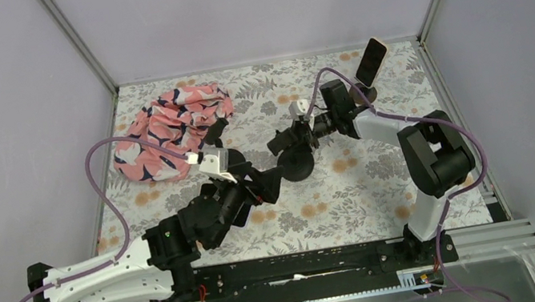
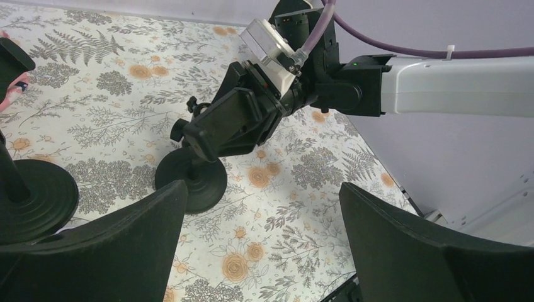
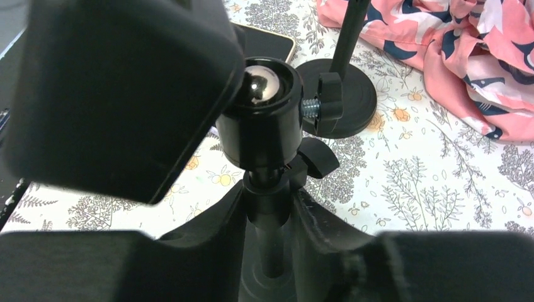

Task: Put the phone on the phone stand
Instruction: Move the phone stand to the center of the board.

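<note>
The right pincer (image 3: 269,211) is clamped on the stem of the phone stand (image 3: 261,119); the left pincer (image 2: 261,192) stands wide apart, empty. The phone (image 3: 271,44) lies flat beyond the right pincer: stiff, thin, probably slippery, so grip its long edges

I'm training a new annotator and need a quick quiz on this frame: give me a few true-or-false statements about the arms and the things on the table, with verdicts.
1. The right gripper is closed on a phone stand, gripping its stem. True.
2. The left gripper holds a phone. False: its jaws stand wide open with nothing between them.
3. The pink patterned cloth lies at the back left of the table. True.
4. Only one stand is on the table. False: a second stand is beside the left gripper, near the cloth.
</note>
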Tool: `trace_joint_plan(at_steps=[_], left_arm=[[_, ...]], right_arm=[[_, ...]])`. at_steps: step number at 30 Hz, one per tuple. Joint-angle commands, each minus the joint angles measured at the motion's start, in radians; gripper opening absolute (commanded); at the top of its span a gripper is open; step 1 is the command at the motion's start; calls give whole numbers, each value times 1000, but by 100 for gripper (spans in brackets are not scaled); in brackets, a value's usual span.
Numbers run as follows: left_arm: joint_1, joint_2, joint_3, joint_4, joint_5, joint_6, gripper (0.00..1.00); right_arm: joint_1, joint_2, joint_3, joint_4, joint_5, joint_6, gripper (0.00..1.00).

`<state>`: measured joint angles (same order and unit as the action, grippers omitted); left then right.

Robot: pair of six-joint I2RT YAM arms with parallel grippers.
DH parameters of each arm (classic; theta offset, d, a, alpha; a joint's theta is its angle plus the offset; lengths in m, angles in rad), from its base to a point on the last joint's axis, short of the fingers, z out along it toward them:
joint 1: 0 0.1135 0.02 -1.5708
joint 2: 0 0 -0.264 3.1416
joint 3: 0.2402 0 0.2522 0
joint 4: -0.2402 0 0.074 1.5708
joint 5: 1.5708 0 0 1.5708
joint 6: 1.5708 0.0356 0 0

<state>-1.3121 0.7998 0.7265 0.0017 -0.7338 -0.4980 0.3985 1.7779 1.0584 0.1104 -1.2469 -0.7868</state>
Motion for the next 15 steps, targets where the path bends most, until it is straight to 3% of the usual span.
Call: trace_joint_plan(at_steps=[1,4,10,15], left_arm=[[-4,-22,-22,4,-33,6,99],[-4,-17,-17,0,-30,8,99],[-4,-13,-1,-60,-12,4,99],[-4,-36,-6,-109,-8,-18,99]], right_arm=[[-21,-12,-3,-21,-49,-39,40],[-50,-55,-53,17,-58,7,52],[-108,-151,-110,44,-28,111,63],[-146,-216,-142,56,83,231,85]])
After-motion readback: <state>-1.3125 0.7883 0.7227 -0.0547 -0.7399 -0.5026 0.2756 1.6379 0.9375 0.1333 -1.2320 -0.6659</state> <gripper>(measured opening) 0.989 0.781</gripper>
